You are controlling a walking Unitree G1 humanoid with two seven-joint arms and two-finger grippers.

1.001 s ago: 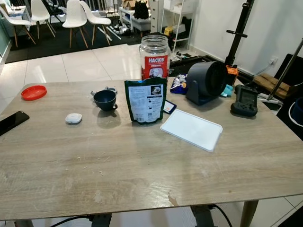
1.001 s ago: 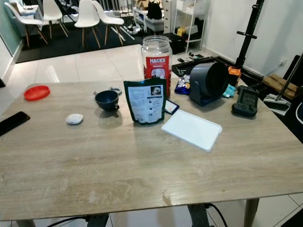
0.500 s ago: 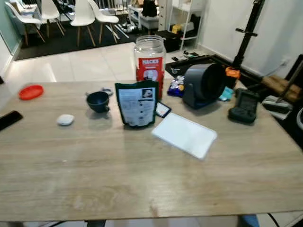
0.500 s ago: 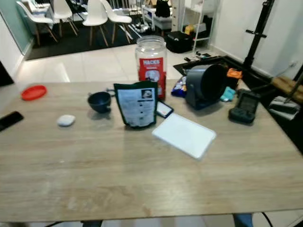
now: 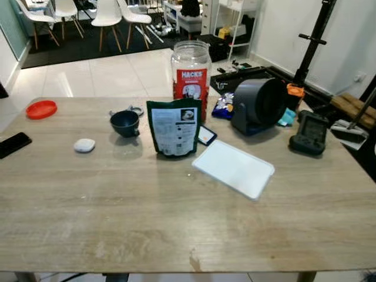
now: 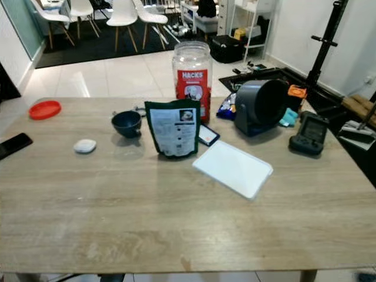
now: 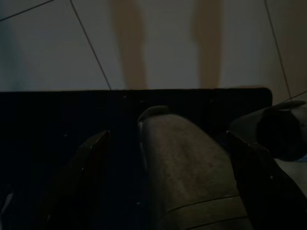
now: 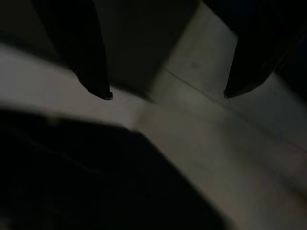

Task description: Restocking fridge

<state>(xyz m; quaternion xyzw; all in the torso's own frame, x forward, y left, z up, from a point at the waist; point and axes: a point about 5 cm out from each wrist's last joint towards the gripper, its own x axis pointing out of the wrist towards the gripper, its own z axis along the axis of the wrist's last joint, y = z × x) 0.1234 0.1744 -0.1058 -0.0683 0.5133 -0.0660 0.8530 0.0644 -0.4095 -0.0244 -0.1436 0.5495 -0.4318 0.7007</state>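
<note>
A green pouch stands upright near the middle of the frame, toward the far side of the wooden desk. Just behind it, upper centre, stands a clear jar with a red label. Left of the pouch sits a dark cup, then a small white puck, and further out a black phone at the left edge and a red lid in the upper left. Right of the pouch a small card lies flat, touching or just beside a white tray that lies at an angle. Beyond the tray, upper right, stands a grey fan with a snack bag beside it, and a dark handheld device lies near the right edge. White chairs stand on a dark carpet at the top left.

The wrist views add what the head views lack. The left wrist view, very dark, shows the left claw with fingers apart, a rounded dark shape between them, above pale floor tiles. The right wrist view shows the right claw also spread open, gripping nothing, over a dim pale floor.
</note>
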